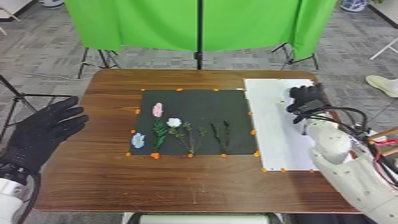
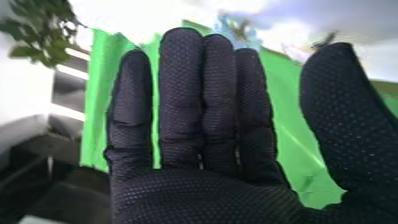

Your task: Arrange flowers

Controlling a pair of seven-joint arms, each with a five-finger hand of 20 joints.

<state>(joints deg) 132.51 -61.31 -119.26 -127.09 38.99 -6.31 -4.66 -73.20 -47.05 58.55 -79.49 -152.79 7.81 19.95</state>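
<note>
I'd guess a further piece has to go from the white sheet to the dark mat. On the mat lie the pink flower [image 1: 158,109], the white flower [image 1: 174,122], the blue flower [image 1: 138,140] and some green stems [image 1: 160,134]. Best come down low and pinch a stem gently near its middle, since petals could crush or slide. The right hand [image 2: 195,195], over the sheet's far end, has its fingers straight, thumb well apart, nothing in the palm; the left hand [image 1: 40,132] is open too, holding nothing.
</note>
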